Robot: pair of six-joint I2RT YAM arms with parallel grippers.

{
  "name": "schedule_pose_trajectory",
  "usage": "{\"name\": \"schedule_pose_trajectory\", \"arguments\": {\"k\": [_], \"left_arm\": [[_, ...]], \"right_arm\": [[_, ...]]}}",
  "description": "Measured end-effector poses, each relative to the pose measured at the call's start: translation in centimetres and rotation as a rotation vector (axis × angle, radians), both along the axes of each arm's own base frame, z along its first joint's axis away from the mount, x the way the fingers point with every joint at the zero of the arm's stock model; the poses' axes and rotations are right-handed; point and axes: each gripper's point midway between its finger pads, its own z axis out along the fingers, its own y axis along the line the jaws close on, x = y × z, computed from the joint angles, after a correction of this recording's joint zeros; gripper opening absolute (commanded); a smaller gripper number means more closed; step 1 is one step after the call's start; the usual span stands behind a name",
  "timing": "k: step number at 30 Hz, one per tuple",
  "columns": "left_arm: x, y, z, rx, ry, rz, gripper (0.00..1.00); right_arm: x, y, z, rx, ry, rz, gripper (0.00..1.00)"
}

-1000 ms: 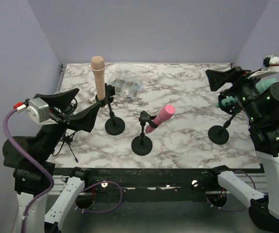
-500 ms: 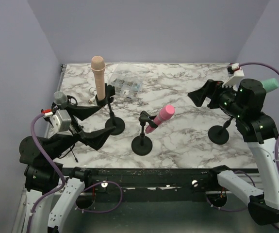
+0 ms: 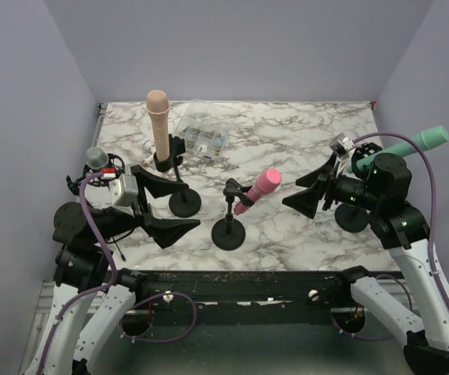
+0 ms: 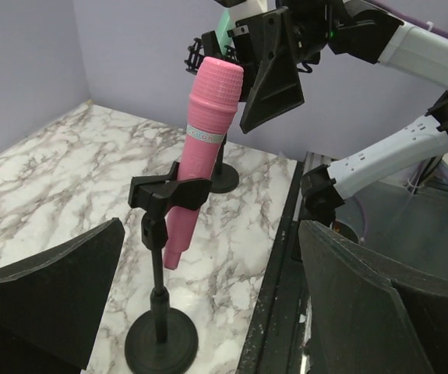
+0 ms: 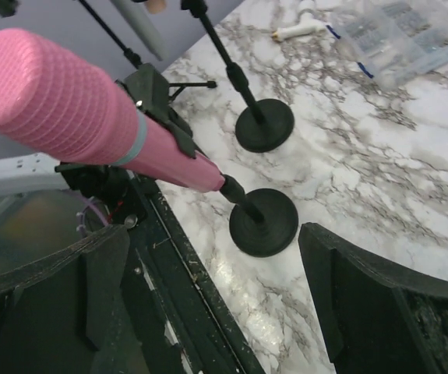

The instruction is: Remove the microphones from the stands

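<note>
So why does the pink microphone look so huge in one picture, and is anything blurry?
Right wrist view: the pink microphone sits close to the lens, so its head looks oversized; the right gripper shows dark, featureless fingers at the edges. Left wrist view: the microphone is sharp, and the left gripper is in shadow. Top external view: soft even light, faint shadows, no visible blur.

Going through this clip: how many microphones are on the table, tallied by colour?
tan handheld microphone: 1
pink handheld microphone: 1
teal handheld microphone: 1
grey-headed microphone at the left edge: 1
Total: 4
</note>
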Motion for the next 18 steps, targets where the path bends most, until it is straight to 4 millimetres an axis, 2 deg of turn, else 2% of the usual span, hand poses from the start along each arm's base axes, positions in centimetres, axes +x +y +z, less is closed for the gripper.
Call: {"name": "schedule_pose_trajectory", "arguments": {"k": [5, 12, 18], "left_arm": [[0.4, -1.2, -1.4, 0.004, 0.060, -0.057, 0.99], [0.9, -2.5, -2.0, 0.000, 0.110, -0.094, 0.99], [1.5, -4.3, -2.9, 0.014, 0.168, -0.121, 0.99]], "right_arm": [[-0.9, 1.1, 0.2, 0.048, -0.053, 0.096, 1.00], [0.0, 2.7, 1.5, 0.098, -0.092, 0.152, 1.00], [-1.5, 7.2, 0.6, 0.060, -0.080, 0.222, 1.00]]}}
